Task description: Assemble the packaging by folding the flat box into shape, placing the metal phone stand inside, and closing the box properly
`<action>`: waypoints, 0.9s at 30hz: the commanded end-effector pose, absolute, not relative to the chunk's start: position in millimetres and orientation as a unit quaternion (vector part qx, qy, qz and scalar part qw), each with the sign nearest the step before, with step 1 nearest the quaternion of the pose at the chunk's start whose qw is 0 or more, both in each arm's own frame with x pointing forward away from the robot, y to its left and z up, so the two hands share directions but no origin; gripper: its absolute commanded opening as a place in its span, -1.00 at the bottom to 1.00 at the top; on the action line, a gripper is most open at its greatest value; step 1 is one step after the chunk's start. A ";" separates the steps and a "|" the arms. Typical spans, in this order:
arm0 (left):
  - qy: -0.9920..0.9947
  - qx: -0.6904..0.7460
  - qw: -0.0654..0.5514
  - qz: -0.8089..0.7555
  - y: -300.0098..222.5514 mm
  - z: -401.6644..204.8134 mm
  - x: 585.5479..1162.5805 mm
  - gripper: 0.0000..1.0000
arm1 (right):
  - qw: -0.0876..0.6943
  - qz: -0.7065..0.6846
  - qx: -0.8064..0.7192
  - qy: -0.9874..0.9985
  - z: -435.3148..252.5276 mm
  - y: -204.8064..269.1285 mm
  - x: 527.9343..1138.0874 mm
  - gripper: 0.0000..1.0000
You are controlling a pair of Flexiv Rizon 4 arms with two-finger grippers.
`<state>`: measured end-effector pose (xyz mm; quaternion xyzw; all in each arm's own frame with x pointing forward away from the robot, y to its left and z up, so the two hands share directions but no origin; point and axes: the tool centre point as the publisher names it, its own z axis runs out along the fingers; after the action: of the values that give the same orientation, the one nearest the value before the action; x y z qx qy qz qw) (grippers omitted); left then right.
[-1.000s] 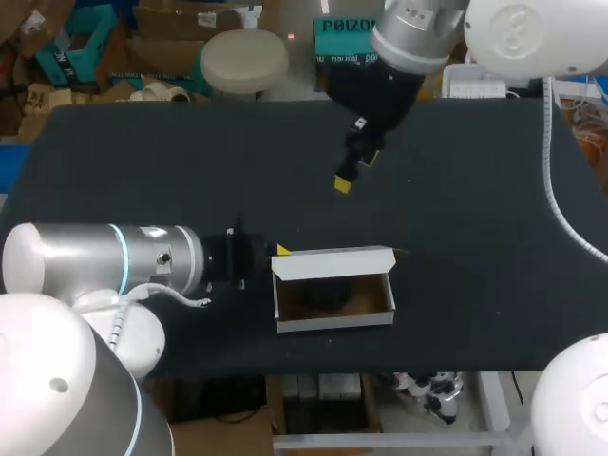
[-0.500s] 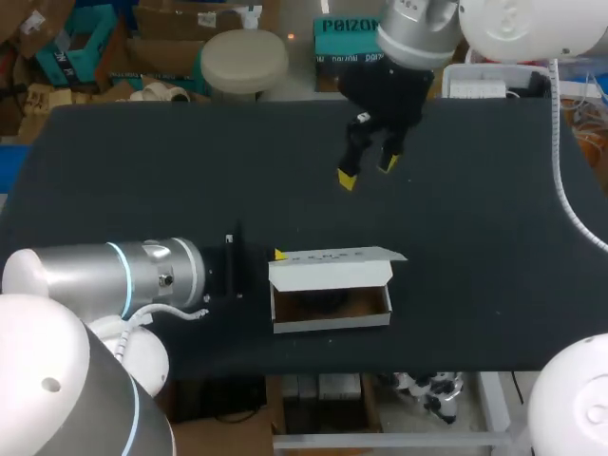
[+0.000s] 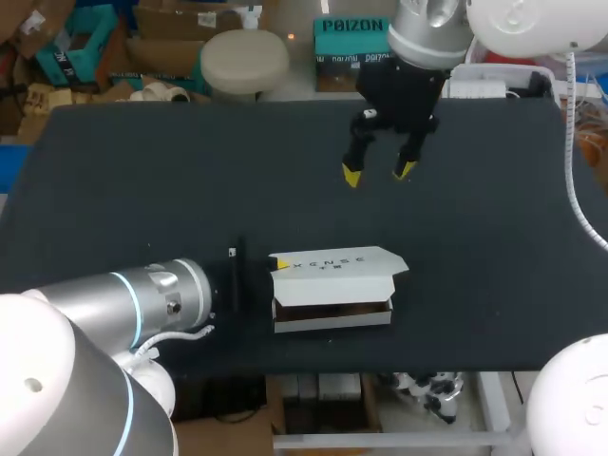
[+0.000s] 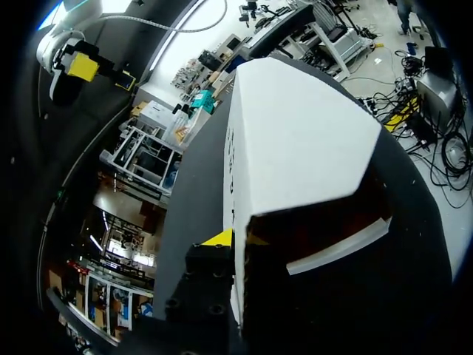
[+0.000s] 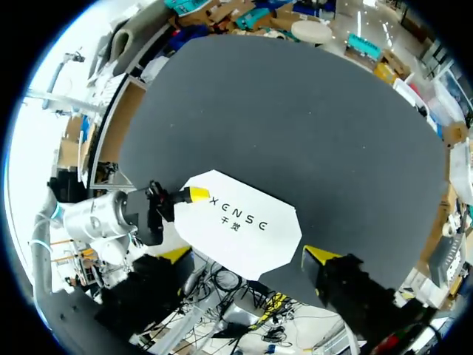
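now the closing step is in hand: the white box sits near the front edge of the table, its lid still tilted up. the left gripper pinches the lid's left end. the right gripper hangs spread, well apart. next, i judge, the lid needs pressing down and tucking. the left wrist view shows a gap under it; the right wrist view shows only its top. the stand is hidden.

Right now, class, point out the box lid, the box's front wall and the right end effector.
box lid [image 3: 337,263], head view, middle of its white top face.
front wall [image 3: 332,321], head view, middle of the white strip.
right end effector [image 3: 378,174], head view, midway between its yellow tips.
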<state>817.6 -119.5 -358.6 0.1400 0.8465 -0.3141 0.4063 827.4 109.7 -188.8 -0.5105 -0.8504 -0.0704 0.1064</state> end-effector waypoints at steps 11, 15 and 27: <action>0.853 0.139 0.408 -0.296 -124.6 -365.6 816.9 -1.00 | 0.157 0.000 -0.606 -0.780 -179.0 100.7 807.0 1.00; 0.854 0.142 0.405 -0.293 -127.9 -364.6 816.0 -1.00 | 0.164 0.019 -0.636 -0.754 -183.5 93.7 801.4 1.00; 0.850 0.149 0.416 -0.285 -130.7 -360.7 809.6 -1.00 | 0.235 0.049 -0.663 -0.709 -219.3 76.7 794.6 0.76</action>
<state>813.5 -123.1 -356.7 0.1600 0.8431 -0.3078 0.4109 790.1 80.8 -212.9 -0.6645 -0.7130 0.0380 0.2203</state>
